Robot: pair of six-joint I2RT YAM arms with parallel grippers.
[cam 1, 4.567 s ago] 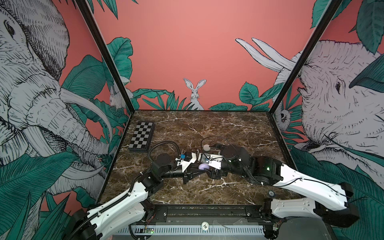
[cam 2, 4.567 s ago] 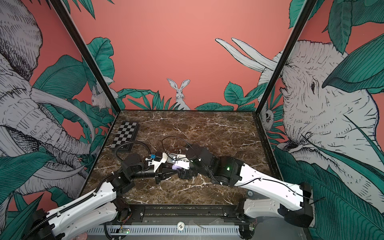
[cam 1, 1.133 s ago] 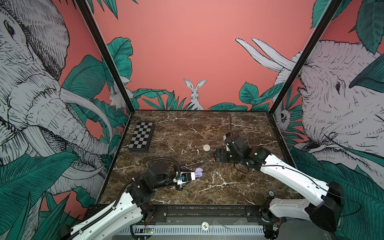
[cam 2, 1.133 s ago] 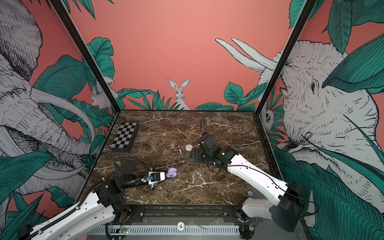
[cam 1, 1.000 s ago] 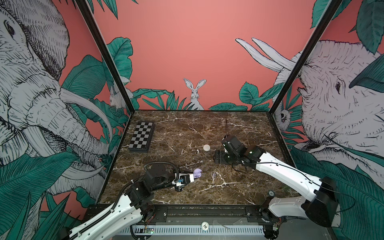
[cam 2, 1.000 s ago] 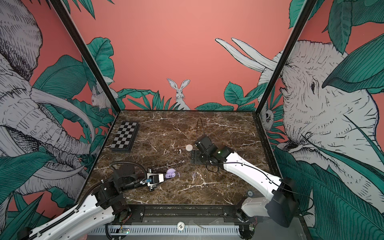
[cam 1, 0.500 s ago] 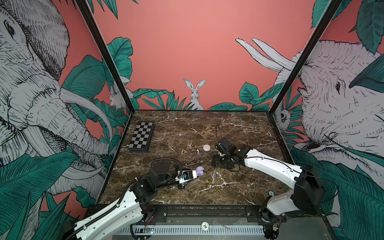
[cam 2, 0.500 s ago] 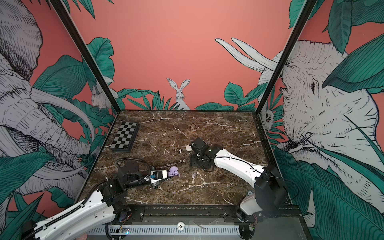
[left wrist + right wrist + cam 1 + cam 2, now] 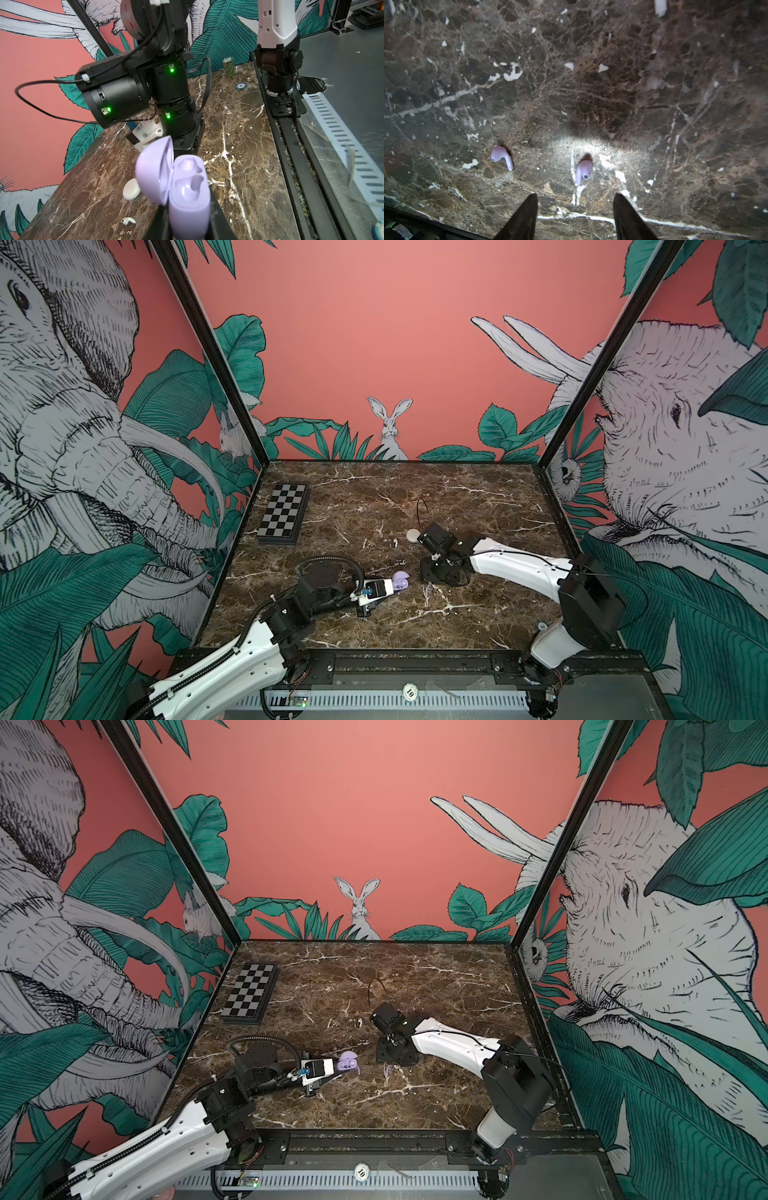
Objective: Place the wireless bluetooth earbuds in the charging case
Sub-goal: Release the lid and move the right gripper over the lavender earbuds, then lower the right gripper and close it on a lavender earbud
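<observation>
Near the front middle of the marble table [image 9: 478, 506], the left gripper [image 9: 188, 224] is pinching the lilac charging case [image 9: 187, 195], clamped on its lower body from both sides. The case's lid stands hinged open, with both moulded wells in plain sight. Behind it, the left arm runs low from the near left corner, with the forearm almost level and the wrist aimed toward the table's middle.

The right gripper [image 9: 575, 196] hangs nose-down, its jaws spread apart over the marble. A lilac earbud [image 9: 583, 171] lies just ahead of the gap, and a second lilac earbud [image 9: 501, 156] lies off to one side. The right arm slopes in from its base at the near right edge, its wrist bent sharply downward.

Farther back sits a closed white case [image 9: 412, 535] with a white earbud [image 9: 128, 220] near it. A chessboard [image 9: 284, 514] lies at the far left.
</observation>
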